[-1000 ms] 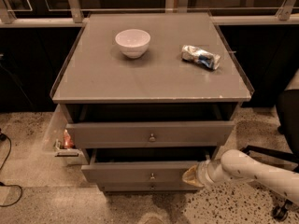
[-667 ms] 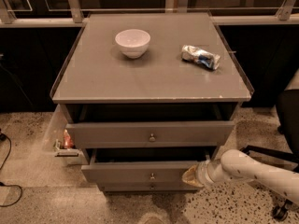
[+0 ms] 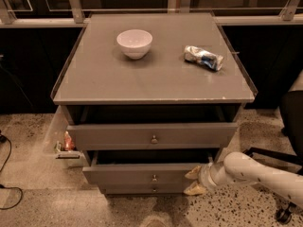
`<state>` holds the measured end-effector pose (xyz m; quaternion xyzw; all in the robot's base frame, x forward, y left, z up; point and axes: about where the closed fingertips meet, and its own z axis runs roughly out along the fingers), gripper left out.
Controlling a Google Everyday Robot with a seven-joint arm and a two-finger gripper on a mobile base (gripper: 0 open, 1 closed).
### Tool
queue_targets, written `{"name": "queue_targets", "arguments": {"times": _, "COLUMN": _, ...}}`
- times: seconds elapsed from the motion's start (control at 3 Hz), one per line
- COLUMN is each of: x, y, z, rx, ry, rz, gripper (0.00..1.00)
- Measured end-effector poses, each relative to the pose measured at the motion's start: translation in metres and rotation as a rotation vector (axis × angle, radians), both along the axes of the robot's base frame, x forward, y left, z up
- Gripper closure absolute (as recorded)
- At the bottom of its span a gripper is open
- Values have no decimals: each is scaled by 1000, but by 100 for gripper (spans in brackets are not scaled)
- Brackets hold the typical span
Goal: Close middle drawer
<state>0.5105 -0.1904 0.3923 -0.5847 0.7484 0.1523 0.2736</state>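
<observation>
The middle drawer (image 3: 137, 175) is a wide grey drawer with a small round knob (image 3: 154, 178). It stands pulled out a little, with a dark gap above its front. My gripper (image 3: 194, 181) is at the right end of the drawer front, on a white arm (image 3: 255, 174) coming in from the right. Its two pale fingers (image 3: 193, 173) are spread apart, one above the other, against the front's right end. They hold nothing.
The top drawer (image 3: 151, 135) is also pulled out slightly. The lowest drawer front (image 3: 142, 190) sits below. A white bowl (image 3: 134, 42) and a crumpled packet (image 3: 203, 57) lie on the cabinet top (image 3: 94, 79). An office chair base (image 3: 279, 155) stands at the right, a cable (image 3: 7, 164) at the left.
</observation>
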Motion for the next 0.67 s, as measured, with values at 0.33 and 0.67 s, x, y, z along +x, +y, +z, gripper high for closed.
{"name": "queue_targets", "arguments": {"times": 0.33, "x": 0, "y": 0, "z": 0, "rx": 0, "ry": 0, "rz": 0, "gripper": 0}}
{"name": "queue_targets", "arguments": {"times": 0.67, "x": 0, "y": 0, "z": 0, "rx": 0, "ry": 0, "rz": 0, "gripper": 0}}
